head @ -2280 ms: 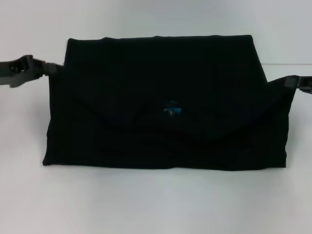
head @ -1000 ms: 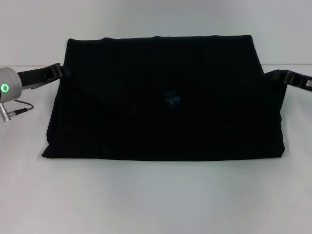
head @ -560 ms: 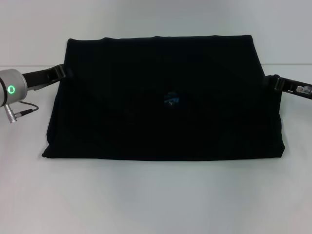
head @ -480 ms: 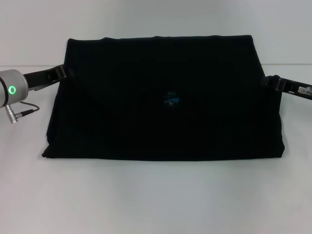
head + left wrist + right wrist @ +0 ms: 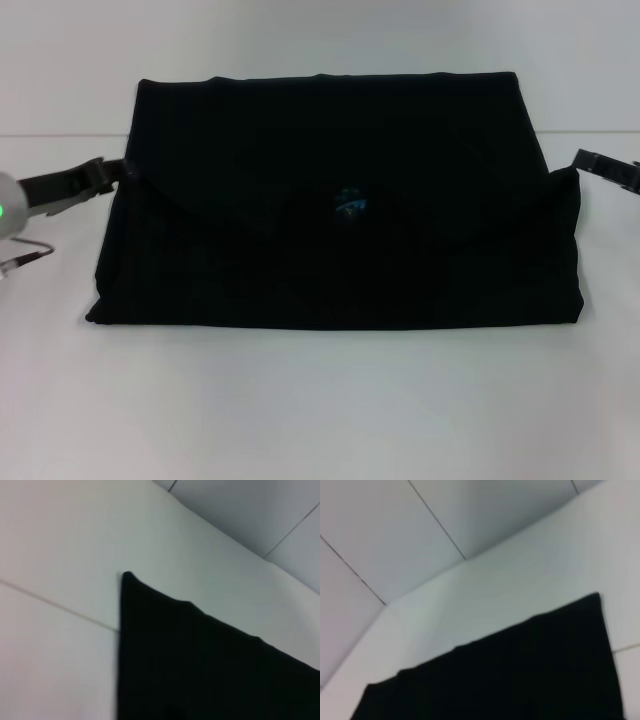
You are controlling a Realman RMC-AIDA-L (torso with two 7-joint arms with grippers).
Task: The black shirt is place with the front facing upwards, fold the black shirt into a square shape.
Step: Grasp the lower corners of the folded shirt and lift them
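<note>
No words or numbers can be read here. The black shirt (image 5: 335, 200) has a small blue label (image 5: 351, 201) near its middle, but it is too tiny and blurry to read. No letters show on the folded cloth in the wrist views either.

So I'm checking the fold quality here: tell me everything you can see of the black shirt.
The black shirt is plain dark cloth, folded into a wide, flat rectangle rather than a square, lying on the white table. A curved fold edge crosses its middle, and a small blue label shows near the centre. No lettering is visible. The left gripper sits at its left edge and the right gripper at its right edge, both at the cloth.
</note>
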